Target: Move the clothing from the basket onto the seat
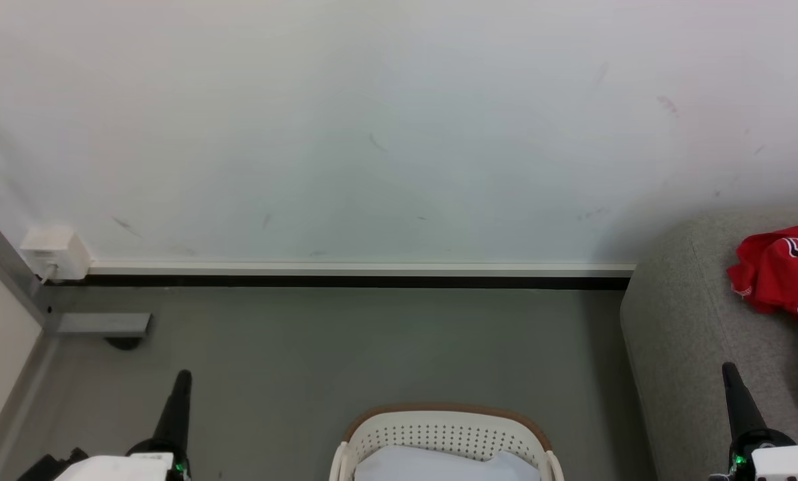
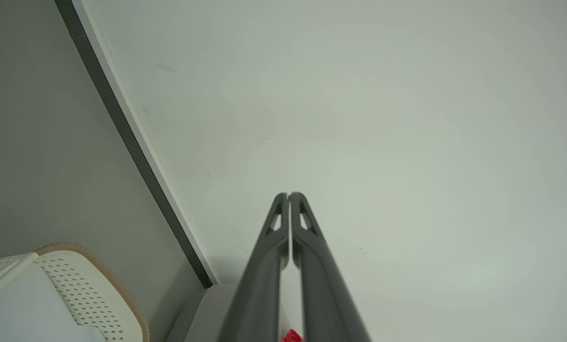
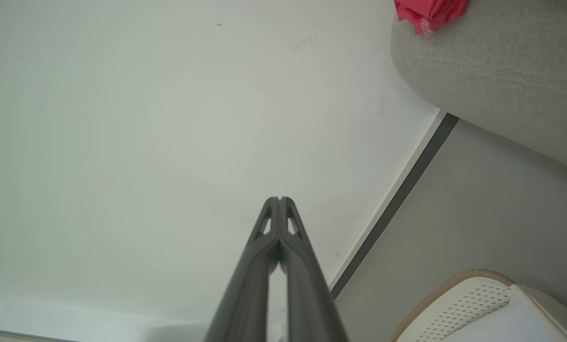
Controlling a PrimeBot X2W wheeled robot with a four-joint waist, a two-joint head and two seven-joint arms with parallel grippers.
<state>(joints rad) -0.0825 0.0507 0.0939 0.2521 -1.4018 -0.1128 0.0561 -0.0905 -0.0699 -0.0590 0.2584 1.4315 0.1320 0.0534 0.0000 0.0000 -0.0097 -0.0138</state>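
At far left of the head view, a small white plastic wall box [image 1: 55, 254] is sitting at the corner above the dark skirting strip [image 1: 359, 281], with a flat grey metal bracket [image 1: 98, 324] lying on the grey floor [image 1: 372, 347] beneath it.

The left gripper [image 1: 182, 379] is showing at lower left, its two long dark fingers pressed together and holding nothing. In the left wrist view this left gripper [image 2: 288, 195] is pointing at the pale wall [image 2: 383, 118], tips meeting.

At bottom centre, the oval cream-white perforated plastic basket [image 1: 447, 409] with its tan-brown rim band is standing on the floor between the two grippers, well apart from both. A pale, smooth sheet [image 1: 439, 464] is lying inside it. The basket [image 2: 98, 268] is appearing at the lower left of the left wrist view and at the lower right of the right wrist view [image 3: 454, 281].

The right gripper [image 1: 730, 369] is rising at lower right, clenched and empty; its wrist view is confirming the right gripper [image 3: 279, 199] closed.

At far right, the large light-grey woven-fabric upholstered seat [image 1: 680, 321] is standing against the wall. The bright red soft fabric clothing [image 1: 780, 274] with white stripes is lying on top of the seat, above and to the right of the right gripper's tip, not touching it. In the right wrist view the clothing [image 3: 428, 12] is resting on the seat [image 3: 492, 61] at top right, well apart from the fingers.
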